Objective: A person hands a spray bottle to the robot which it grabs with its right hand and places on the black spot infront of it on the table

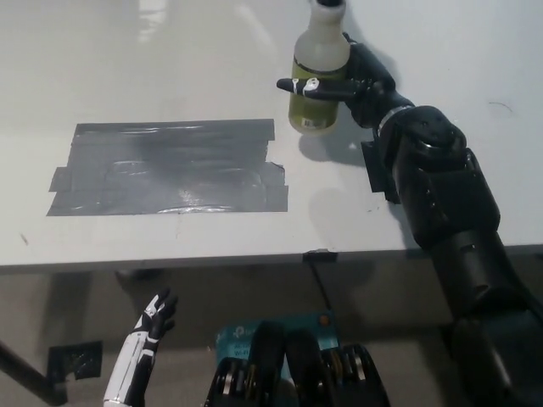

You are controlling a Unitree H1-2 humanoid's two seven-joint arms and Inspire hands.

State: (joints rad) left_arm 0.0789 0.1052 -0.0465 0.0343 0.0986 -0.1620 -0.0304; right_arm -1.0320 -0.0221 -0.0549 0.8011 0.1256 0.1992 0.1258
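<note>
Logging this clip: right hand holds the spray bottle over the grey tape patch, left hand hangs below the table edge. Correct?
Not quite. The head view shows the right hand holding the bottle right of the tape patch, not over it. The left hand does hang below the table edge.

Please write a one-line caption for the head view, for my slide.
Black right hand holds the spray bottle beyond the grey tape patch; white left hand rests below.

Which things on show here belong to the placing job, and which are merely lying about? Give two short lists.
Belonging to the job:
spray bottle
right hand, closed around the bottle
black spot of tape on the table

Merely about:
left hand, resting low beneath the table edge
large grey tape patch left of the bottle
</note>
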